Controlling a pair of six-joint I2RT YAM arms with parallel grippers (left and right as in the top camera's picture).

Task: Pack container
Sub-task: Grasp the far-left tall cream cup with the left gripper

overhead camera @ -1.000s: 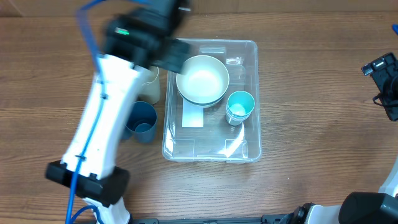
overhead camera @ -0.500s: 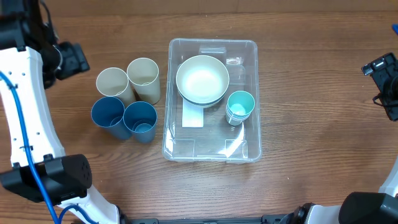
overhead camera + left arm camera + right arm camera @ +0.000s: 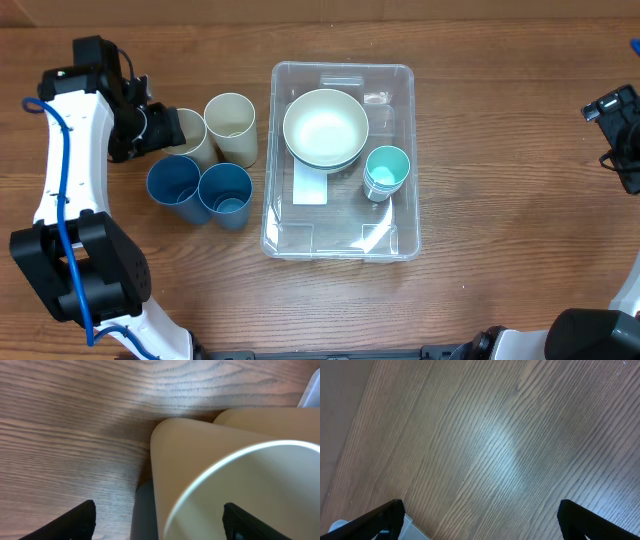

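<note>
Container [image 3: 345, 232]: placed at the middle of the table [image 3: 500, 290]; clear plastic, with a white label [image 3: 310, 186] seen on its base.
Inside the container: a cream bowl [image 3: 325, 127] is held in the far half; a teal cup [image 3: 386, 172] is set just beside it, toward the right wall.
Left of the container: the outer cream cup [image 3: 200, 460] and the inner cream cup [image 3: 231, 128] are grouped closely with the left blue cup [image 3: 175, 185] and the right blue cup [image 3: 226, 193].
Left gripper [image 3: 160, 522]: fingers spread wide, the outer cream cup framed between them; contact apparently not made, though the tips are cropped.
Right gripper [image 3: 480, 520]: fingers spread wide over bare wood, well apart from the container.
</note>
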